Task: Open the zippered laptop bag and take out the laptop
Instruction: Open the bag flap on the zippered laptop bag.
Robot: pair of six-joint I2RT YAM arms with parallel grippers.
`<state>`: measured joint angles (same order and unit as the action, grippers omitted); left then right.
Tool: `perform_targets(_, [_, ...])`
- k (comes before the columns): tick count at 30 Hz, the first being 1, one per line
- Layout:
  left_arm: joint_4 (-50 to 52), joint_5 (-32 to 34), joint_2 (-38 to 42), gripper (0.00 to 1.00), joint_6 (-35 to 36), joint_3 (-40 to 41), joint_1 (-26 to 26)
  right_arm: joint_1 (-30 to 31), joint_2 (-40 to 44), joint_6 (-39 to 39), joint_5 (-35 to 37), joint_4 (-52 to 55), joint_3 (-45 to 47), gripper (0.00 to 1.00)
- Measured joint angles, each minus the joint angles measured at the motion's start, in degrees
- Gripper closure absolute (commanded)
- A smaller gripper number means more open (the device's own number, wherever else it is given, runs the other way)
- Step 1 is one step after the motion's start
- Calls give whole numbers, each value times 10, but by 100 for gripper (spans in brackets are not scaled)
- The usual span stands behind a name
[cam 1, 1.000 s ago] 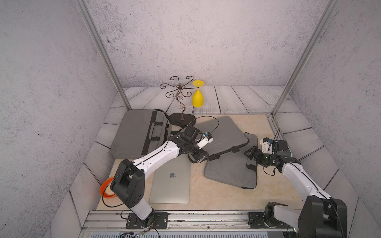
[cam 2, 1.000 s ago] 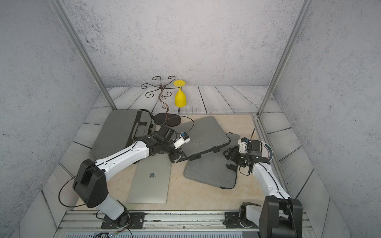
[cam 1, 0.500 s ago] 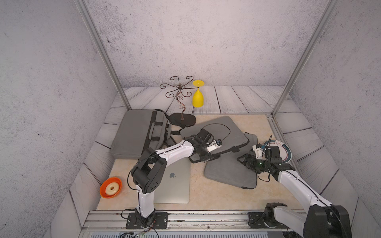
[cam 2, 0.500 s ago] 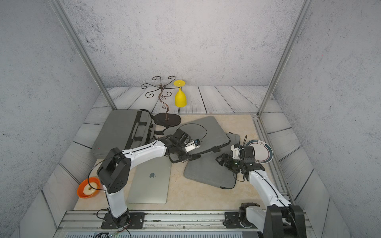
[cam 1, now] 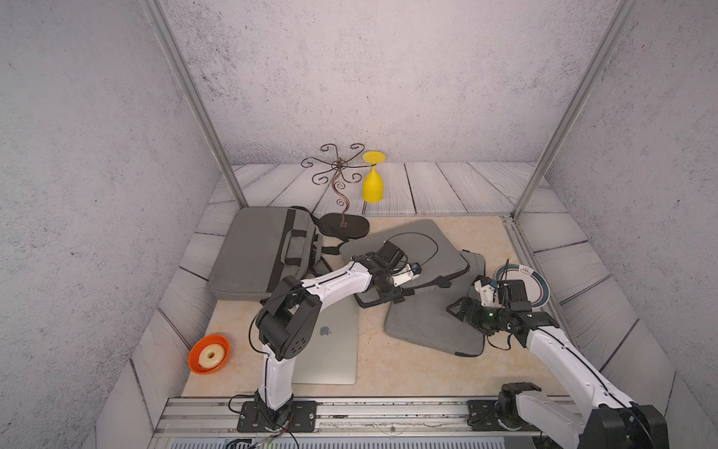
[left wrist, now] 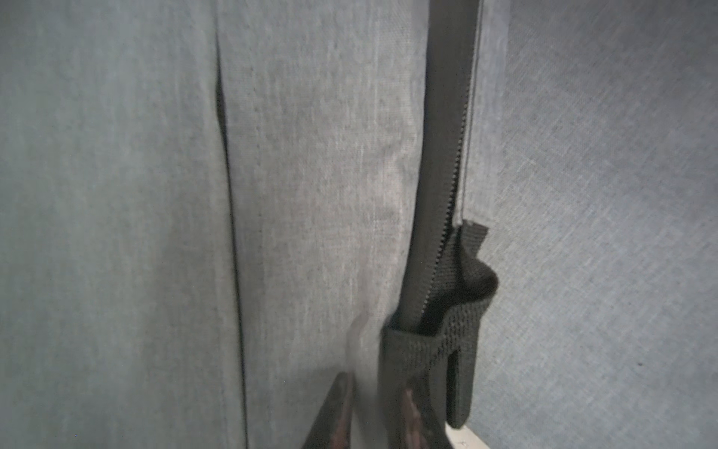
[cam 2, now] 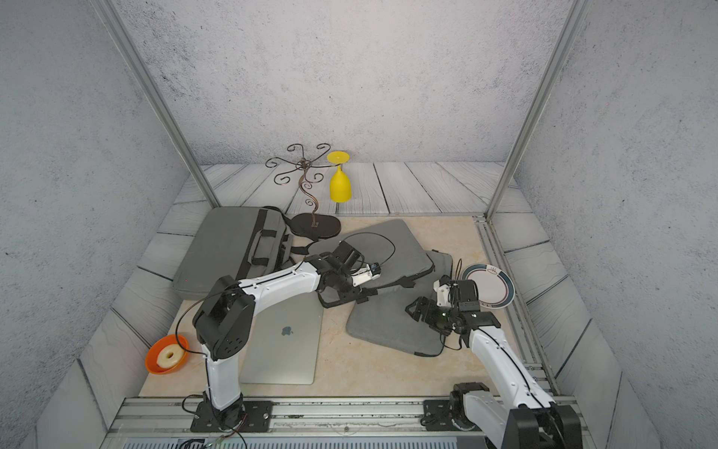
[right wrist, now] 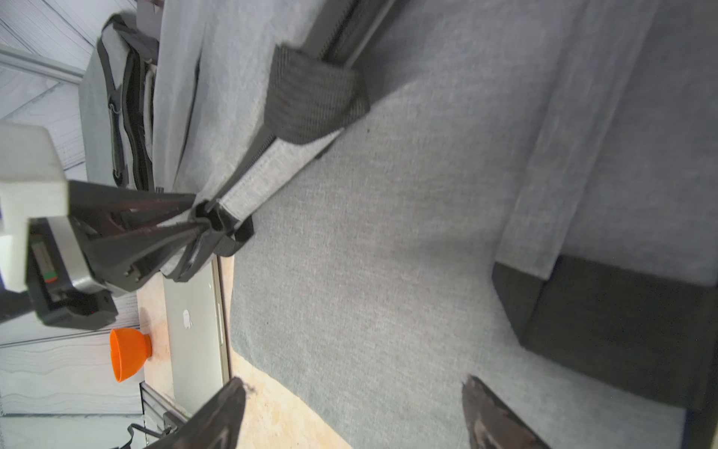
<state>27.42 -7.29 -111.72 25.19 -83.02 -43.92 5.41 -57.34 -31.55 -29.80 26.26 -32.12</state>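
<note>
Arms low over table [cam 1: 388,369]: L gripper [right wrist: 200,224] clamped on laptop bag [cam 1: 404,248] corner, R gripper [right wrist: 351,388] wide apart.

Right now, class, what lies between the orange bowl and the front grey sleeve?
The closed silver laptop lies flat there, partly hidden by the left arm; both top views show it.

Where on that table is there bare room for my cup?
Bare tabletop runs along the front, between the laptop and the lower sleeve; another patch lies back right, behind the plate. Crowded: the middle, where the upper sleeve overlaps the lower, and back left, by the carry bag.
</note>
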Motion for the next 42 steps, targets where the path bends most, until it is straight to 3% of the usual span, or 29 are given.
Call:
perform_targets(3, [11,-2,-7,100,-14,-12,0,10,10,-9,3,14,1,14])
perform_targets(18, [67,-15,8,100,-134,-119,15,101,47,-54,97,90,2,11])
perform_targets(30, [71,-20,33,100,-218,-168,40,112,60,-140,258,242,-3,13])
perform_targets(37, [74,-30,33,100,-246,-169,43,113,-4,-155,304,169,10,23])
perform_targets(40, [80,-35,35,100,-254,-171,47,111,-41,-150,308,124,20,30])
perform_targets(42, [84,-37,38,100,-257,-171,49,108,-60,-148,308,101,21,40])
